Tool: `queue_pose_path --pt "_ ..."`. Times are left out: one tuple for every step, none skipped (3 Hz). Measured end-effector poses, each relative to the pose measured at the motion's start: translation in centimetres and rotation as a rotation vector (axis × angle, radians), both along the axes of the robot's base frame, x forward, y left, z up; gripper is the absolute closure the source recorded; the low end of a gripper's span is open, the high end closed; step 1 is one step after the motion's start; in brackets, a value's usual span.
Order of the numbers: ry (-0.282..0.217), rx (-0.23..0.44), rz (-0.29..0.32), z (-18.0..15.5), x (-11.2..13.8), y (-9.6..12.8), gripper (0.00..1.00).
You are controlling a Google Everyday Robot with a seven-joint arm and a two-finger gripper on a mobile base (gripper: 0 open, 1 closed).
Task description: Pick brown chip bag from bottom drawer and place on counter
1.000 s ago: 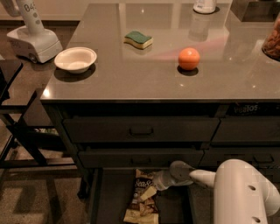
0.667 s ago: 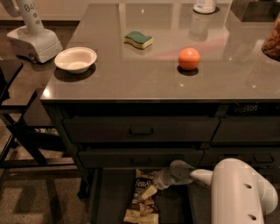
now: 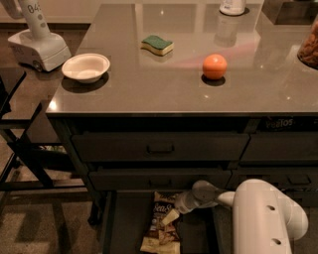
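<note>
The bottom drawer stands pulled open at the lower middle, dark inside. The brown chip bag lies in it, upright in the picture, with white lettering near its top and tan edges. My gripper reaches in from the right on a white arm and sits right on the upper part of the bag, its pale fingertip over the lettering. The counter spreads above the drawers, glossy grey-brown.
On the counter are a white bowl, a green sponge, an orange ball and a white container at the back. A white device and a dark side frame stand at the left. Two upper drawers are shut.
The gripper has held almost the same place on the bag's upper part. The bag has not visibly moved.
</note>
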State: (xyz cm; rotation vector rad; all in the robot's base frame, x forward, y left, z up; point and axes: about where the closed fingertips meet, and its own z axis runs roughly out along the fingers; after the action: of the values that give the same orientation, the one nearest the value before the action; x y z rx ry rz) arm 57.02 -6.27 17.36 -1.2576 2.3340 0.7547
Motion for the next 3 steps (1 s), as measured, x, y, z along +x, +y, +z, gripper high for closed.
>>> queue_pose_path --pt "0.019 -0.007 0.002 -1.5 0.2 -0.4 0.00" --pt "0.049 -0.010 0.003 -3.3 -0.4 -0.4 0.00" --pt "0.084 -0.019 0.000 -4.8 -1.7 -0.5 0.00"
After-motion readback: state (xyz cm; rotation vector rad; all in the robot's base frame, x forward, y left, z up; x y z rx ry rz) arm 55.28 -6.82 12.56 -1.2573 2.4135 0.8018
